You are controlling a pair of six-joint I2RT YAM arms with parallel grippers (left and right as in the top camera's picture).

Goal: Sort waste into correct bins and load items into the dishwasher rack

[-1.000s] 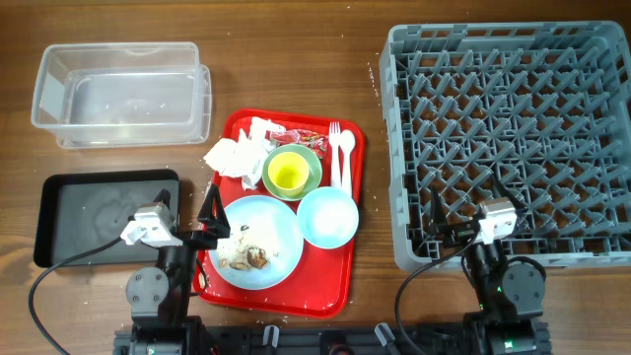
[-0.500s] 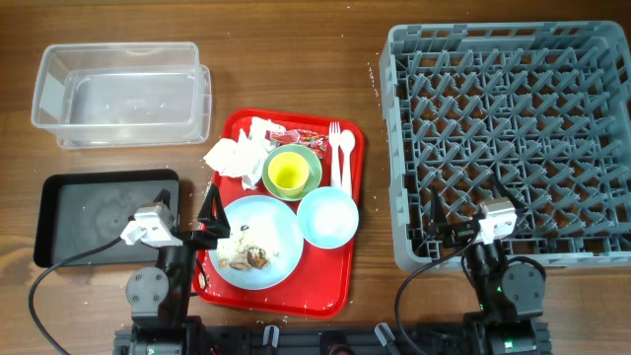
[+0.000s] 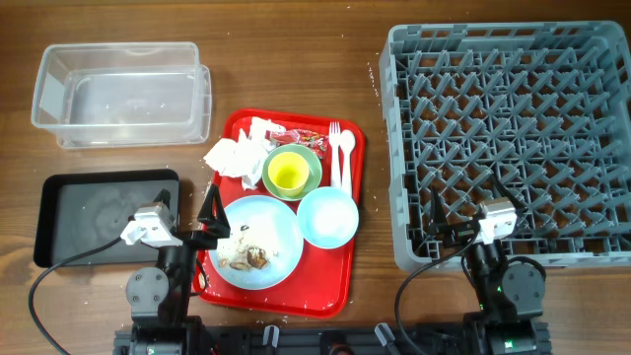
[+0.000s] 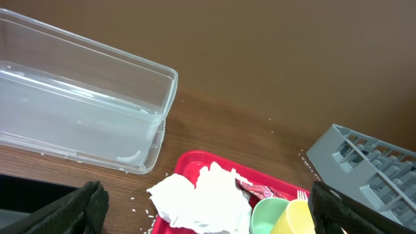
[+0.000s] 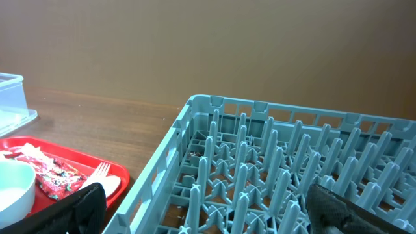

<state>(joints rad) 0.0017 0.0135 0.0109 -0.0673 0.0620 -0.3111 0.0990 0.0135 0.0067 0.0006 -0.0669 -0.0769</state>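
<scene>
Napkins (image 3: 235,158) on far-left corner of tray (image 3: 296,296) — light, soft, will crush, so pinch the wad's top — left gripper (image 3: 209,222) and right gripper (image 3: 439,227) both spread wide, empty.

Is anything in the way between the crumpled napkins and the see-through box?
No, nothing visible. The napkins hang over the top-left corner of the red tray, and only bare table lies between them and the clear tub, which looks empty.

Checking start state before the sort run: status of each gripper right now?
Left gripper: open, holding nothing.
Right gripper: open, holding nothing.
</scene>
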